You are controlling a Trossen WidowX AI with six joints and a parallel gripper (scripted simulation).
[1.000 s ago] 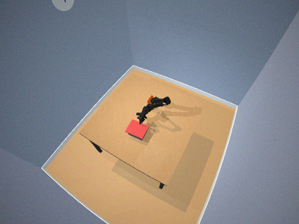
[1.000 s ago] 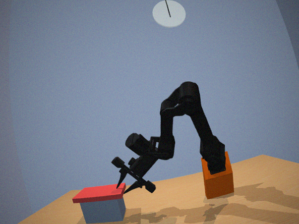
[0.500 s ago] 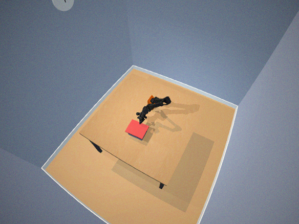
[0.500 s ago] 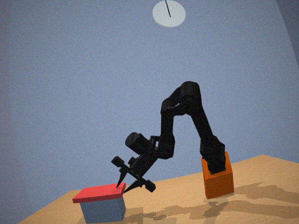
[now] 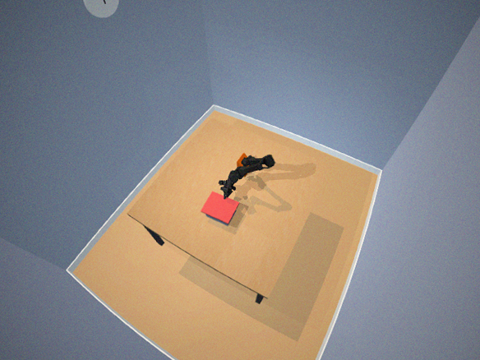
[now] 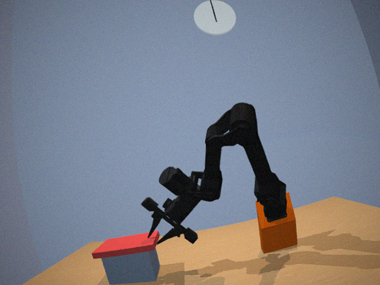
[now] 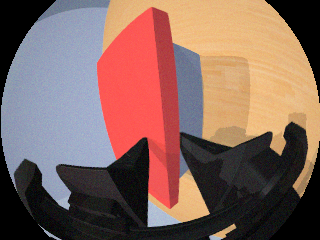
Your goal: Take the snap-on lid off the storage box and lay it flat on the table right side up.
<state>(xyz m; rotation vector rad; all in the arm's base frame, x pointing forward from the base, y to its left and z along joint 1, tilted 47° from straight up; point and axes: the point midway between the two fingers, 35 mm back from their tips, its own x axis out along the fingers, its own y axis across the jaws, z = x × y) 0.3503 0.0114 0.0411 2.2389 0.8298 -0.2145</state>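
Gripping the red lid point(image 5: 220, 207) point(image 6: 126, 244) point(image 7: 135, 95) by its edge, the fingers point(image 5: 225, 194) point(image 6: 152, 240) pinch it from above and below. In the exterior view the held edge lies at the lid's 3 o'clock, the side facing the arm point(image 5: 240, 172) point(image 6: 257, 151). The lid sits on the blue-grey storage box point(image 5: 217, 219) point(image 6: 132, 267) point(image 7: 189, 92), right side up and overhanging the box walls, and the box stands upright on the counter point(image 5: 182, 203) point(image 6: 217, 244) point(image 7: 280, 65). Seen from outside, the arm rises from an orange block point(image 6: 278, 236) point(image 5: 242, 158) well apart from the box, toward 3 o'clock, then bends over and slants down toward 8 o'clock to reach the lid. A round white clock point(image 5: 100, 0) point(image 6: 210, 17) hangs above, at 12 o'clock from the arm in that view.
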